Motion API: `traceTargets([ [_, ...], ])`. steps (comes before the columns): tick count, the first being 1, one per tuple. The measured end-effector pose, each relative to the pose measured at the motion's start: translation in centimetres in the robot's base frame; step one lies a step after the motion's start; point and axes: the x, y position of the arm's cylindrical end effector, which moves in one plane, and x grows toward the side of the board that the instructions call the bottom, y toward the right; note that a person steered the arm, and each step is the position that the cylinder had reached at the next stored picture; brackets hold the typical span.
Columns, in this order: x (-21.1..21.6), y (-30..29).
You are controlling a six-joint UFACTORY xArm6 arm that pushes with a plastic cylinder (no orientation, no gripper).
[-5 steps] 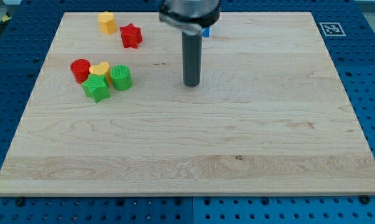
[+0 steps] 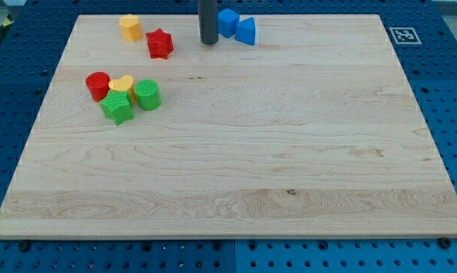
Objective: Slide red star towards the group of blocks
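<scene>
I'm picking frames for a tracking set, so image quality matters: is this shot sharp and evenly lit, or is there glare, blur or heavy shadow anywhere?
Camera view: sharp and evenly lit throughout, no glare on the wooden board; the red star and the group's green star have crisp edges and only faint, short shadows; my tip shows no motion blur.

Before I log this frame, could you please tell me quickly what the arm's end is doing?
No gripper, only my tip: touching nothing, at the view's top, between the red star block and the blue blocks.
</scene>
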Motion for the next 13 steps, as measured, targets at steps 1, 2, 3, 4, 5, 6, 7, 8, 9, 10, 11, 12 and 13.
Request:
traceTargets([
  [1, -0.6, -2.2],
  [2, -0.7, -3.2],
  [3, -0.7, -3.8],
  [4, -0.7, -5.6],
  [5, -0.7, -6.3],
  [6, -0.3, -7.0],
  [7, 0.6, -8.5],
  [8, 1.1, -10.3],
  [9, 1.6, -12.0],
  [10, 2.6, -12.3],
  [11, 3.5, -12.3],
  [12, 4.2, -12.3],
  [13, 5.2, -12.3],
])
